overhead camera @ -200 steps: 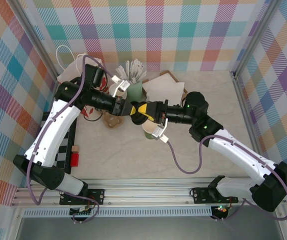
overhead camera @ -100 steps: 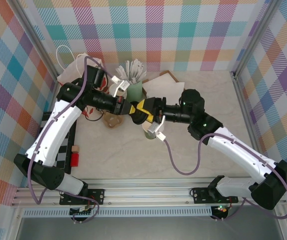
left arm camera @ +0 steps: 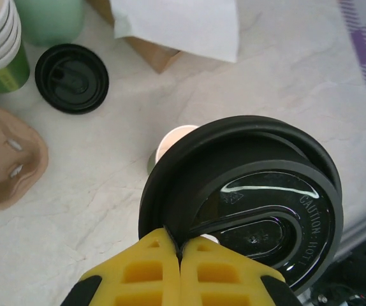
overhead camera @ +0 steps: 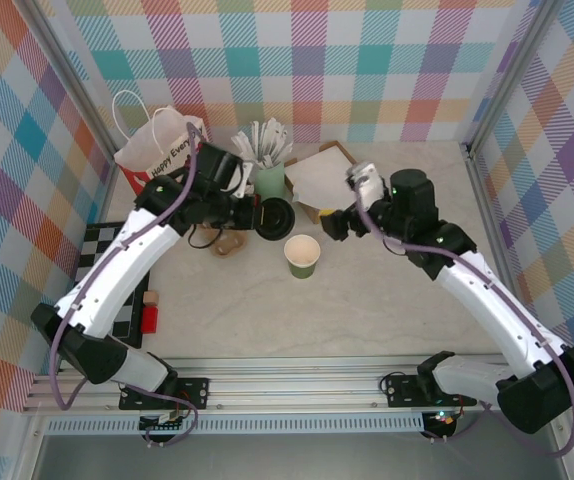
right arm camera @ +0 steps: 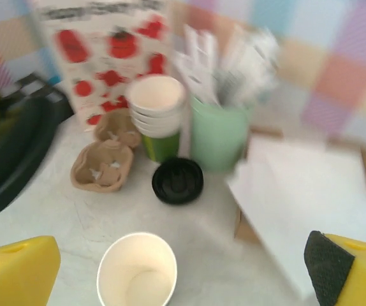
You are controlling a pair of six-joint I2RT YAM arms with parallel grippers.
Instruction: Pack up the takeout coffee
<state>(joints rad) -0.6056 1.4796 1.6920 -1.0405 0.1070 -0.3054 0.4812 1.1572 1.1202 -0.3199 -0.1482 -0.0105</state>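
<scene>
**Capping the takeout cup.** The green paper cup (overhead camera: 302, 257) is shown upright and uncovered near the middle of the table (overhead camera: 387, 310). Its pale interior is seen from the right wrist view. The black lid (left arm camera: 253, 197) is held in the air, just up and to the left of the cup in the overhead view. In the left wrist view it is seen partly over the cup's mouth. The lid is pinched at its rim by the left gripper (left arm camera: 180, 250), whose yellow fingers are pressed together on that edge. The right gripper (overhead camera: 340, 224) is placed to the right of the cup, its fingers (right arm camera: 17, 262) spread wide with nothing between them.

Behind the cup a second lid (right arm camera: 178, 180) is laid flat on the table. Beyond it are set a stack of cream cups (right arm camera: 157, 105), a pale green cup of wrapped sticks (right arm camera: 218, 137), a cardboard carrier (right arm camera: 106, 162) and a printed paper bag (right arm camera: 106, 44).

The step in hand is judged to be capping. The lid is best centred over the mouth and levelled before being lowered, since a hold at one edge is likely to tip the far side down first. Pressure is best spread evenly round the rim. The light cup may be slid or toppled, so it could be steadied by the free gripper. Bagging is judged not yet begun.
</scene>
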